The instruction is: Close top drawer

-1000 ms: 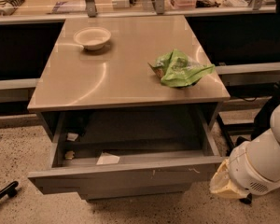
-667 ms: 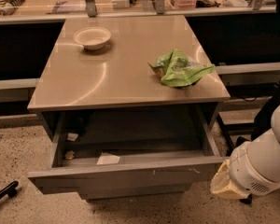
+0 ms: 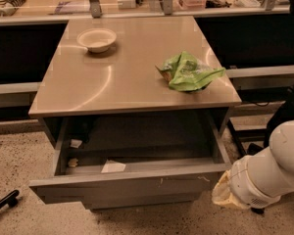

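Over the speckled floor (image 3: 19,155), the top drawer (image 3: 127,190) stands open under the tan table (image 3: 132,77). My gripper (image 3: 223,194) is at lower right; I cannot tell its state.

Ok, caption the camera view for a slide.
Top drawer stands open under the table; gripper beside its right front corner, bowl and green bag on top.

Warm, dimmish light from overhead: curved glare streaks sweep the tabletop (image 3: 132,67) at left. The top drawer (image 3: 137,187) has a pale lit front and deep shadow inside, under the overhang. At near right the gripper (image 3: 221,196), beside the drawer's corner, glows yellowish, and the white arm (image 3: 277,165) is bright.
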